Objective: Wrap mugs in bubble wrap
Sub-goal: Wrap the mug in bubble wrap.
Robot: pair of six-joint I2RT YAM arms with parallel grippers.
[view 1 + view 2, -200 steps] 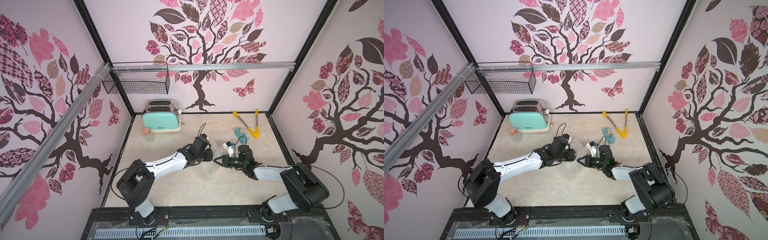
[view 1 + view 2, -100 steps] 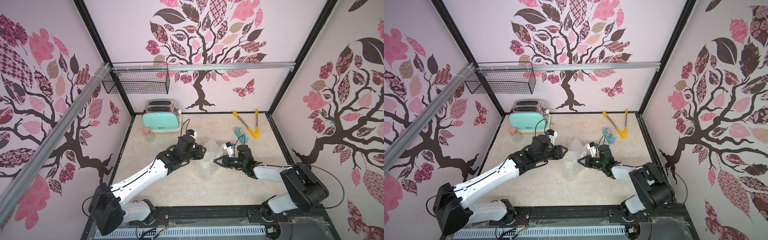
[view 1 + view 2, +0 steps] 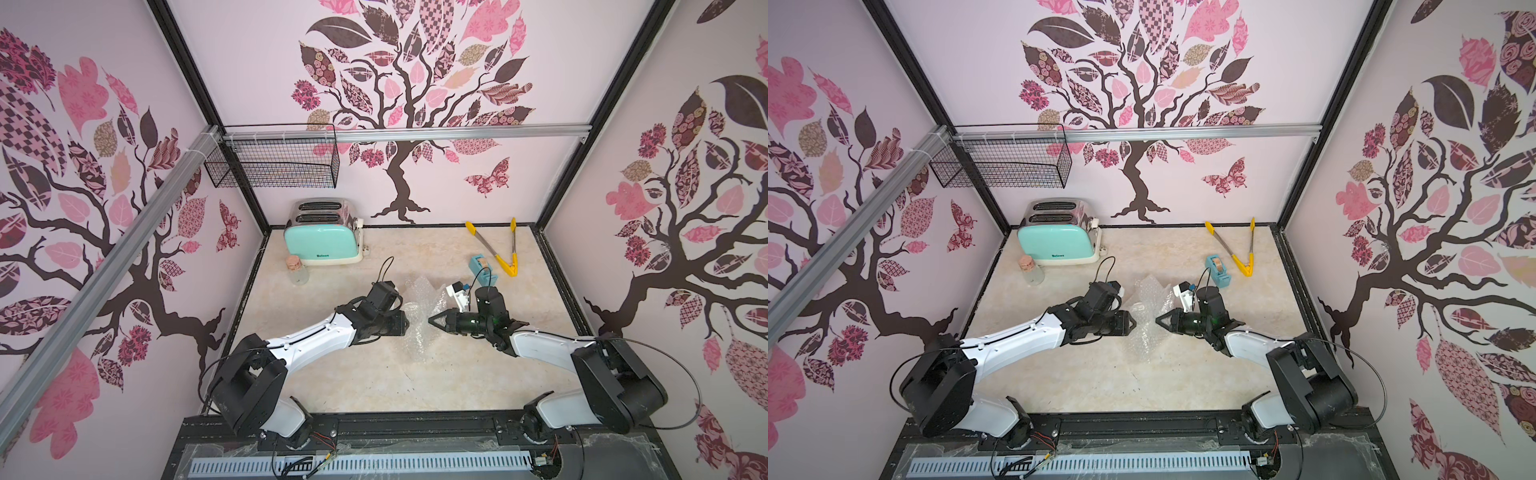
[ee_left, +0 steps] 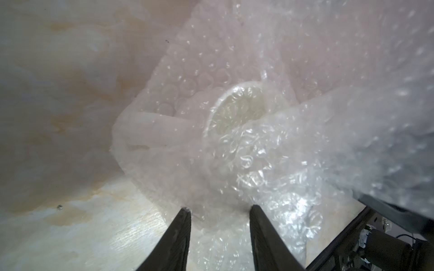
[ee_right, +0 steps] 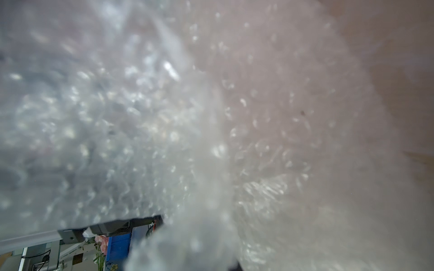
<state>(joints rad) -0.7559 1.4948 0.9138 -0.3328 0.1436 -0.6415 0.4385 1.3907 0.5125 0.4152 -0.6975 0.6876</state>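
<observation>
Mug (image 4: 237, 105) sits under the bubble wrap (image 4: 270, 164), pale round rim showing thru, just ahead of the left gripper (image 4: 219, 211) tips. Its fingers (image 4: 178, 234) stand parted w/ crumpled wrap bulging into the gap. Right gripper (image 3: 432, 321) points at them from across the bundle, jaws together, tip at the wrap's edge; can't tell if a fold is pinched. Behind the right fingers: blue tape dispenser (image 3: 480, 265), yellow tongs (image 3: 508, 264). Behind the left fingers: corked bottle (image 3: 298, 274), mint toaster (image 3: 320, 245).
</observation>
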